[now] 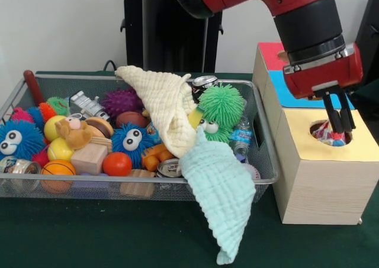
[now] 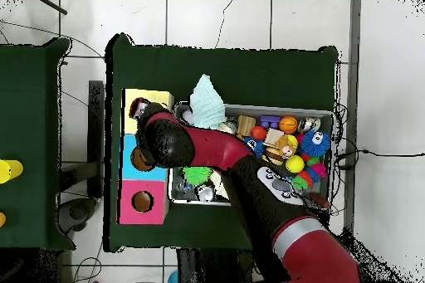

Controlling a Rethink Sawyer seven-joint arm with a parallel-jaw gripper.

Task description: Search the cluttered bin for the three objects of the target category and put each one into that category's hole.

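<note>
The front view is taken from low and close across the desk [image 1: 118,238], looking down at a slant at the wire bin [image 1: 260,132] on the left and the wooden box [image 1: 320,179] on the right, with the red arm [image 1: 296,7] entering from the top. The overhead view looks straight down from high above, far enough to take in the whole green desk [image 2: 249,64], floor tiles [image 2: 199,14] around it and a second desk [image 2: 33,130] at the left edge. Both views share the bin [image 2: 336,122], the box [image 2: 124,151] and the arm [image 2: 207,143], but turned half round, so the box sits right of the bin in the front view and left of it from overhead.
</note>
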